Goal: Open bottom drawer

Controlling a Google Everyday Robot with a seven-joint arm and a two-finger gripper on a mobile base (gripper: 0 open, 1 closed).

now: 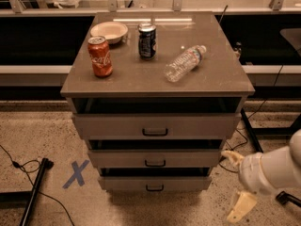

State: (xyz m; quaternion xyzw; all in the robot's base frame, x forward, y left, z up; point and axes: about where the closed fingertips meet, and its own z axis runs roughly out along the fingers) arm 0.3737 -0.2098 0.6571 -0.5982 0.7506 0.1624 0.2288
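Note:
The bottom drawer is the lowest of three grey drawer fronts in the cabinet, with a small black handle at its centre. It sits pushed in, like the two drawers above it. My gripper is low at the right, just beside the cabinet's right edge at the height of the lower two drawers. Its cream fingers are spread apart, holding nothing and touching no handle.
On the cabinet top stand a red soda can, a dark can, a white bowl and a plastic bottle on its side. A blue X, cables and a black pole are on the floor at left.

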